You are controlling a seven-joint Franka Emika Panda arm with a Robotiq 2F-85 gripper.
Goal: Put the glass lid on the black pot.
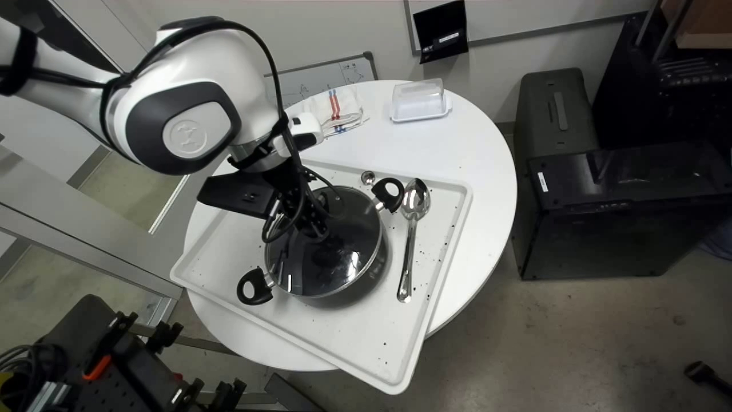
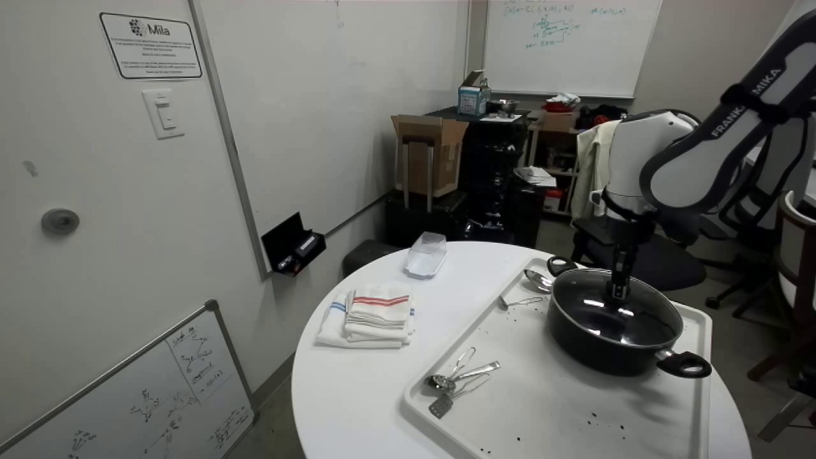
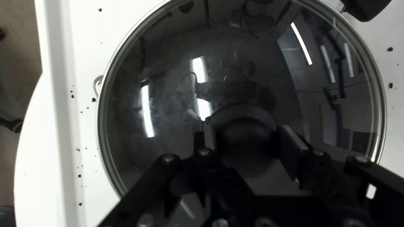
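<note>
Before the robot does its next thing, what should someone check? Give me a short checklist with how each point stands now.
1. Lid covering the pot: ok; it looks evenly seated in both exterior views.
2. Hand at the knob: ok; its fingers stand on both sides in the wrist view.
3. Fingers free of the knob, if the hand is to lift away next: not yet; they still grip it.
4. Pot standing on the tray: ok.
5. Big spoon off the lid: ok; it lies on the tray beside the pot.
</note>
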